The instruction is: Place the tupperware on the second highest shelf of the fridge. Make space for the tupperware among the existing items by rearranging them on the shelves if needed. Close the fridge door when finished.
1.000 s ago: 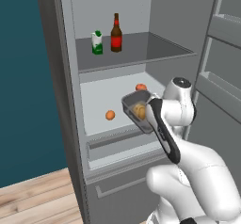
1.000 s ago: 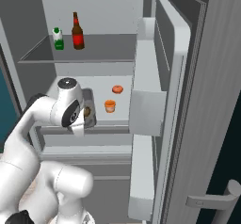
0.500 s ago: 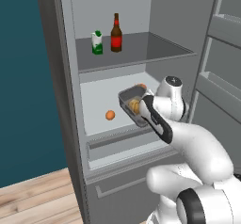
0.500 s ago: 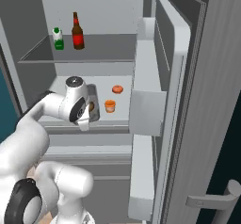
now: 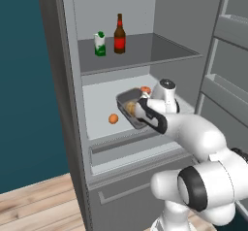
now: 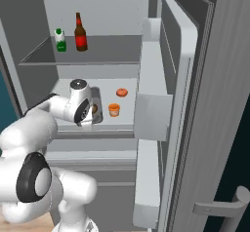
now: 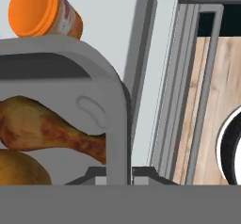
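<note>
The claw [image 5: 140,109] pinches the rim of the tupperware [image 5: 128,106], carried low over the second highest shelf [image 5: 99,104] — near the orange cup [image 6: 114,109]. Pushing it further in could knock that cup over.

Teal wall, wooden floor.
To my left a flat dark teal wall [image 5: 24,79] runs down to a pale wood-plank floor [image 5: 34,208]; light is even, without hard shadows.
</note>
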